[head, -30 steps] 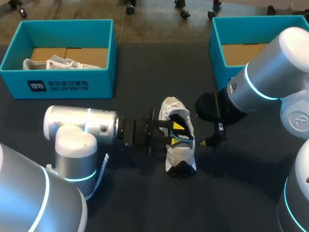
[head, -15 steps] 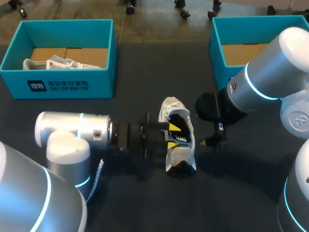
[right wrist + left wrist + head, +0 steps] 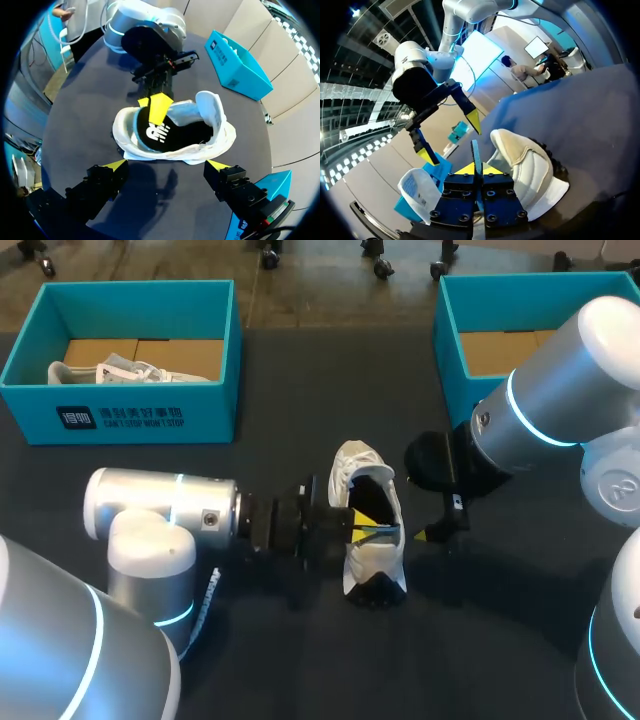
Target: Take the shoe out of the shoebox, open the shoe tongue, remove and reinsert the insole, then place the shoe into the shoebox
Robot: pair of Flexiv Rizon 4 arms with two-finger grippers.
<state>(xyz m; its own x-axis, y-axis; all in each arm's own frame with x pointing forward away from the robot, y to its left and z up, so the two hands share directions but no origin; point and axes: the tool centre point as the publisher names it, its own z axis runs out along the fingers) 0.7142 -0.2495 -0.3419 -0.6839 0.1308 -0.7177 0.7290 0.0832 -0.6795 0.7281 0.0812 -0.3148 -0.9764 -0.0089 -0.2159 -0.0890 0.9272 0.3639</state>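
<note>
Head view: the shoe (image 3: 375, 558) lies on the table (image 3: 480, 640), well apart from the left shoebox (image 3: 120, 415) and the right shoebox (image 3: 450, 340). The left gripper (image 3: 362, 525) sits at its opening; the right gripper (image 3: 432, 530) hangs just beside it.

Left wrist view: the left jaws pinch 1 thin edge of the insole.

Right wrist view: the right jaws stand spread, the shoe ahead of them, untouched.

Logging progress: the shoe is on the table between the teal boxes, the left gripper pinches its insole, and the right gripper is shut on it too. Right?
Not quite. The right gripper is open, standing clear of the shoe, as the right wrist view shows. The shoe is on the table between the teal boxes, its insole pinched by the left gripper.
</note>
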